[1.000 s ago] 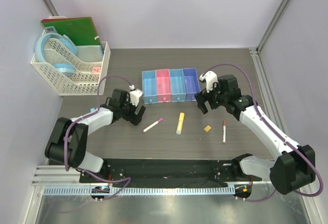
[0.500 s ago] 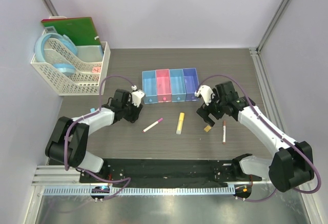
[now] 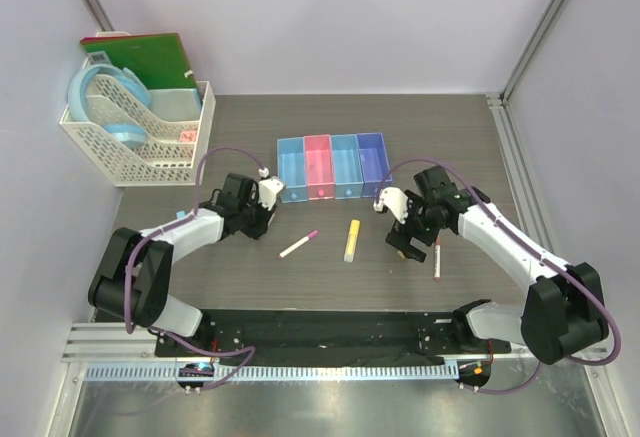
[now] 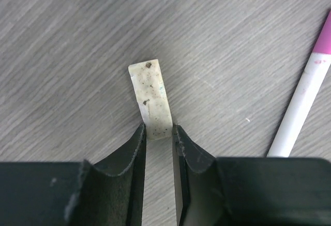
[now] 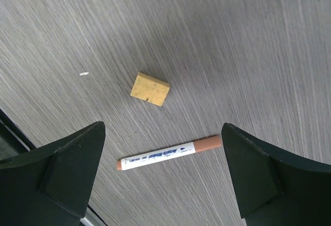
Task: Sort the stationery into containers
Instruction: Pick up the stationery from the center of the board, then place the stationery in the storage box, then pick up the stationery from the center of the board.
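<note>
**Two erasers, two pincers**

My left pincer (image 4: 159, 131) is nipped shut on the near end of a pale eraser (image 4: 150, 94). The eraser lies flat on the counter (image 4: 62, 55), near the left end of the four bins (image 3: 332, 167). It looks light and a bit soft, so I'd squeeze its narrow sides gently. My right pincer (image 5: 163, 133) hangs wide open, holding nothing, over a small tan eraser (image 5: 149, 88). The counter looks smooth, with room around both erasers.

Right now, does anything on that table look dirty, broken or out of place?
The pale cream rectangular eraser, pinched at its near end by the left gripper, is speckled with dark brown grime. Nothing else looks spilled or broken.
</note>
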Robot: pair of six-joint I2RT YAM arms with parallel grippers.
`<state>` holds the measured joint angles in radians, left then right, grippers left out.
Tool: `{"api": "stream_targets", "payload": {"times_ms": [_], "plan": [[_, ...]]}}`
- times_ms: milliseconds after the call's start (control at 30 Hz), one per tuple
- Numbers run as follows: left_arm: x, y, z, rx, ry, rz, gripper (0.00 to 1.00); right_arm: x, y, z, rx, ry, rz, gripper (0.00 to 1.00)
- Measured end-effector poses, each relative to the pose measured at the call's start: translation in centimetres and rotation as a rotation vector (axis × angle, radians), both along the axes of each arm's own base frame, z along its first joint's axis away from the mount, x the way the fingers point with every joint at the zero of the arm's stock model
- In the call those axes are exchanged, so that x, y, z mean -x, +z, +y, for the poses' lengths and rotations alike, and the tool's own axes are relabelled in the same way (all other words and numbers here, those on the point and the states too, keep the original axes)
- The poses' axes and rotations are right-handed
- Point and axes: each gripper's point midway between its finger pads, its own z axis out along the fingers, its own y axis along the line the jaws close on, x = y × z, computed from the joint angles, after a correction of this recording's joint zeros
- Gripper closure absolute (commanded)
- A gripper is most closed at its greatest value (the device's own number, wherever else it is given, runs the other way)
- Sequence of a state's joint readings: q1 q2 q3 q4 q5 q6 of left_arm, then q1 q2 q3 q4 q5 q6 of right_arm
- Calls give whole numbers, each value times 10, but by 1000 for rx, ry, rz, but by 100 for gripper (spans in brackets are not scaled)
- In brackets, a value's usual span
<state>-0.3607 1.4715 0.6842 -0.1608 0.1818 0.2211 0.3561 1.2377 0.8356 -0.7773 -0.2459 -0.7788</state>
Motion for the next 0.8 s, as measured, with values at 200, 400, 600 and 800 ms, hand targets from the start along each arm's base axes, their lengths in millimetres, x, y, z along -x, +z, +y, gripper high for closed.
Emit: {"api": "stream_targets", "payload": {"times_ms": [200,400,600,800], "plan": [[3,6,2,-17,-11,13,96,0,-14,3,30,23,22,1],[-15,44,-3,0,-23,-71,97,-14,-33,2,60,-50,18,4],[-50,102,-15,27,-47,-208,97,-14,-47,0,88,-123,4,10],[-80,152,-29,63,-57,-309,97,-11,-51,9,86,-145,-9,22]]}}
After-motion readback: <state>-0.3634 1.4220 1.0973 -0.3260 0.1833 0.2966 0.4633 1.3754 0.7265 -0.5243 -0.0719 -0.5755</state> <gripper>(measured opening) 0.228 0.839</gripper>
